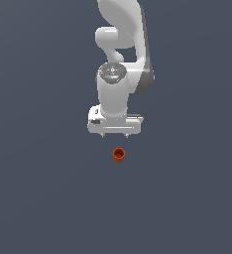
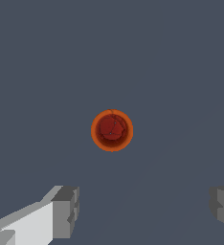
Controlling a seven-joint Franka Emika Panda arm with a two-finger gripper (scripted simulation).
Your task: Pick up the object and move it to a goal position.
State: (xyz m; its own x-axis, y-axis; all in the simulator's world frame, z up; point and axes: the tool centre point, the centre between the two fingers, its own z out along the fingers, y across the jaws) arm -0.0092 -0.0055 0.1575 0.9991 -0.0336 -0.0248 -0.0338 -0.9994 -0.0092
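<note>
Fingers spread wide apart, nothing between them; two pads counted in the wrist view, one at each lower corner, grey-tipped on white bodies. Gripper pointed downward in the exterior view, short fingertips just visible under the white hand block. No contact with anything.

Cup standing upright on the flat grey ground, mouth up, rim intact, apart from the gripper and offset slightly toward the exterior view's right of the hand's centre. Seen from above in the wrist view as an orange ring around a darker red interior; appears nearer the left pad than the right one sideways, yet ahead of them rather than between them. Narrower than the open span, so clearance judged ample.

Progress, as judged: early. Approach apparently under way; alignment over the cup not complete; descent, closure, lift and transfer all outstanding. No goal marker visible in either view, so destination cannot be stated.

Count: one arm, one gripper, two fingers, one cup. No other objects visible on the ground.
</note>
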